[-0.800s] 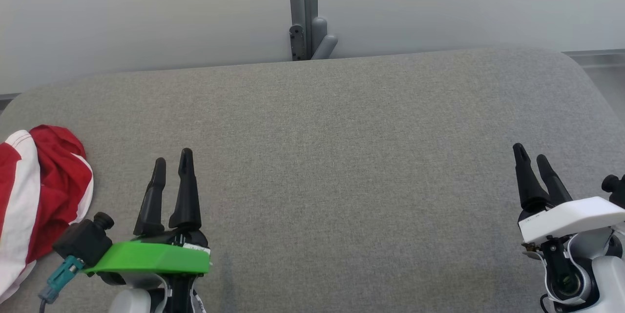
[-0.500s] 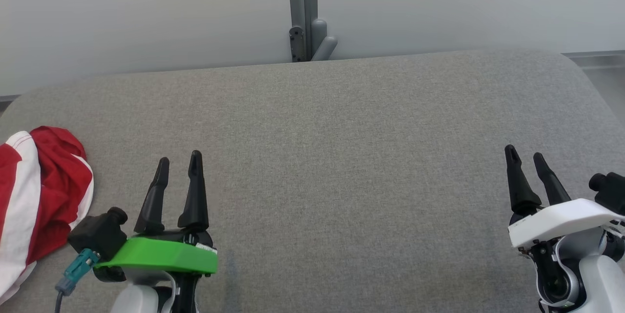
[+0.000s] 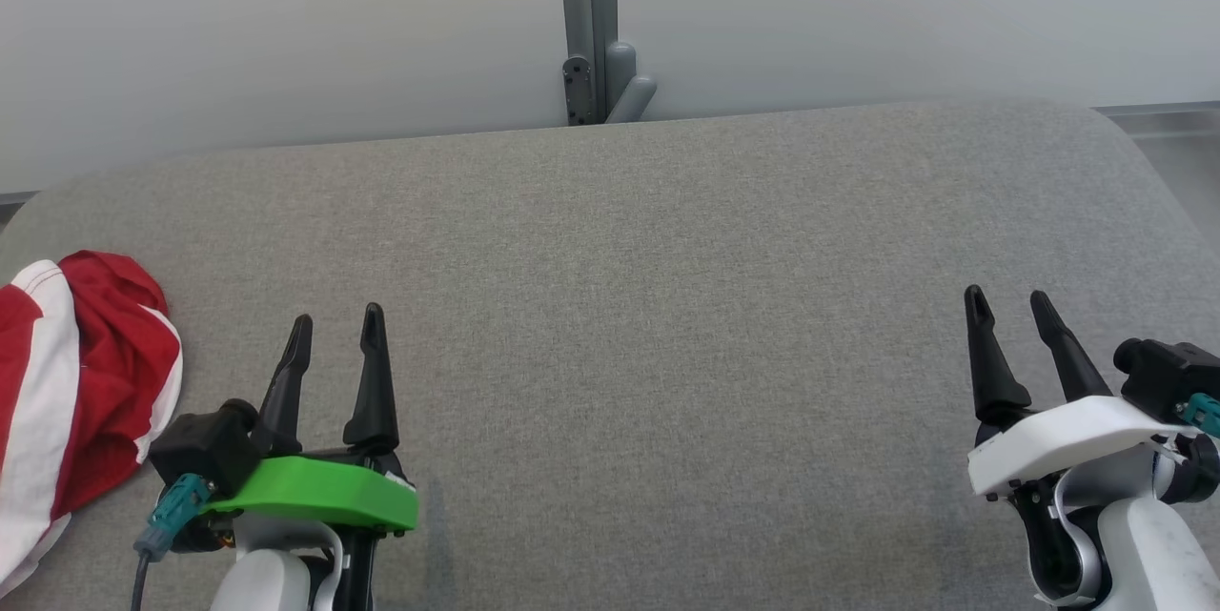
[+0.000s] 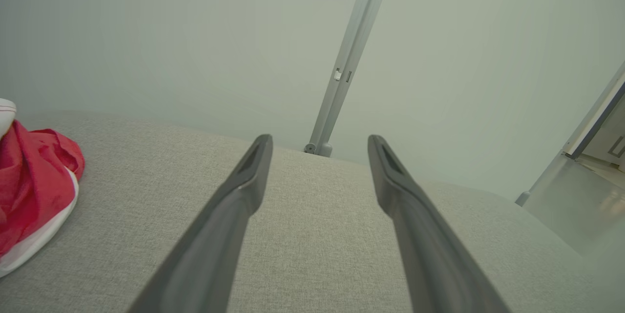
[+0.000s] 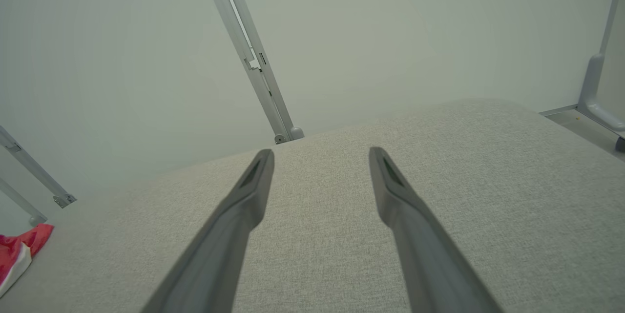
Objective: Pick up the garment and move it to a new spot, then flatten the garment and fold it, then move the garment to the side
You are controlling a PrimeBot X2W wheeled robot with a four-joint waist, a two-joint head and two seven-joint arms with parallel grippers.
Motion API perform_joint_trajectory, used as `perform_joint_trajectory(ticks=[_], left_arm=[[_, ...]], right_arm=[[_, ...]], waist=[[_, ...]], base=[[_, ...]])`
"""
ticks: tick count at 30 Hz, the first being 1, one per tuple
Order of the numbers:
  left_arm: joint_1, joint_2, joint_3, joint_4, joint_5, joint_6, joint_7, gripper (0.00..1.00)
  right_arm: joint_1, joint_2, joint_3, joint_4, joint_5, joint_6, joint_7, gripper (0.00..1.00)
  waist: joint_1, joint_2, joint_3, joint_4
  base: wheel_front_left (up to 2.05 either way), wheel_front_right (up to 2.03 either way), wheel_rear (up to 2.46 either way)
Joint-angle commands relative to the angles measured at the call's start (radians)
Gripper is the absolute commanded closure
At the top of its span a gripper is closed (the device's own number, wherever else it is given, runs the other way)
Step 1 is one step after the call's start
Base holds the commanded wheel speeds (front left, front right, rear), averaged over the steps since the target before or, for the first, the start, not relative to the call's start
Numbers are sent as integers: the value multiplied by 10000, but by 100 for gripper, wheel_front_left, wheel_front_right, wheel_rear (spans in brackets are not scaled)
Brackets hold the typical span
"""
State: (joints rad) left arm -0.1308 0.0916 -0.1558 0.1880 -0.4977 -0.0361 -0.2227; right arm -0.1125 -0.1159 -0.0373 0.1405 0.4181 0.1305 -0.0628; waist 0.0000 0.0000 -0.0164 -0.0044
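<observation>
- Head view, work surface: a grey fabric-covered tabletop (image 3: 648,306) with rounded far corners. It stands against a pale wall (image 3: 286,20). A grey metal post (image 3: 586,20) rises behind the far edge at mid-width.
- Head view, garment (image 3: 76,401): red cloth with broad white bands, lying in a crumpled heap at the tabletop's far left, partly cut off by the picture's edge. It is bunched, not spread, and no sleeve or collar can be made out. Nothing grips it.
- Head view, left gripper (image 3: 337,315): it sits under a green cover (image 3: 315,497) with its fingers pointing toward the far edge. The jaws are spread and empty, with bare fabric visible between them. It is near the garment, on the garment's right, and not touching it. In the left wrist view the heap lies at the left margin, off the line of the fingers.
- Head view, right gripper (image 3: 1005,295): it sits under a white cover (image 3: 1067,439). The jaws are spread and empty. It is at the opposite side, well apart from the garment.
- Reason for placement (judged): both arms appear parked in a ready pose with jaws wide to admit cloth. The broad bare middle suits the new spot, with room for flattening and folding.
- Stage (judged): pickup not yet begun, so every step is outstanding.
- Next move (judged): the nearer left arm would need to swing left and descend onto a raised fold.
- Risk (judged): a pinch may catch a single layer, so the heap trails or drags.
</observation>
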Motion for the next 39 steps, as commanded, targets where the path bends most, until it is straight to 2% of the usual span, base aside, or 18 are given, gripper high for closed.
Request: perform_joint_trajectory(ticks=[1, 19, 39], left_arm=[[-265, 93, 73, 42, 270, 33, -70, 0], [-420, 198, 66, 552, 1428, -36, -73, 0], [-465, 199, 196, 858, 2192, 20, 269, 0]], right_arm=[[-213, -65, 63, -25, -348, 2, -172, 0], [-257, -154, 445, 338, -1805, 3, -899, 0], [-298, 134, 451, 822, -1755, 3, -1591, 0]], waist=[[0, 0, -4, -1], [0, 0, 24, -33], [0, 0, 1, -35]], base=[[0, 0, 0], [0, 0, 0], [0, 0, 0]])
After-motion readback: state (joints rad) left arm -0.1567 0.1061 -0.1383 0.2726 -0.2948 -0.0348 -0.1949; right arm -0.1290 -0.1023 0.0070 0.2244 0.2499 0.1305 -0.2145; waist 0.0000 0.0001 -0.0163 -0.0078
